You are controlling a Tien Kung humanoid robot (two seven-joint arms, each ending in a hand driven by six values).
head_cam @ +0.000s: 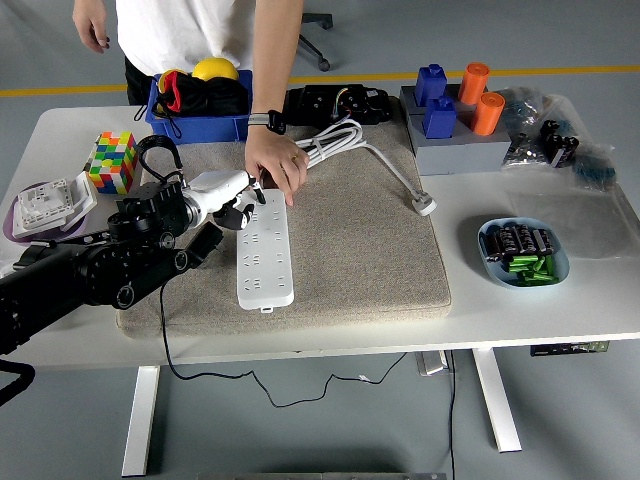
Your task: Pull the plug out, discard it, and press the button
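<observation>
Left hand (232,196) beside power strip (266,250), person's hand (277,164) steadying it

The robot's left arm (90,275) is black, built of rounded jointed housings with small round silver fittings, and a black cable loop arches over its wrist. It ends in the left hand (225,195), white-shelled with dark fingers. The person (200,30) wears a white shirt (bare forearms) and a black wristwatch (267,121).

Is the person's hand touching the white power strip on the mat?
Touching. In the head view the person's hand rests with its fingertips down on the far end of the power strip, no gap visible.
</observation>
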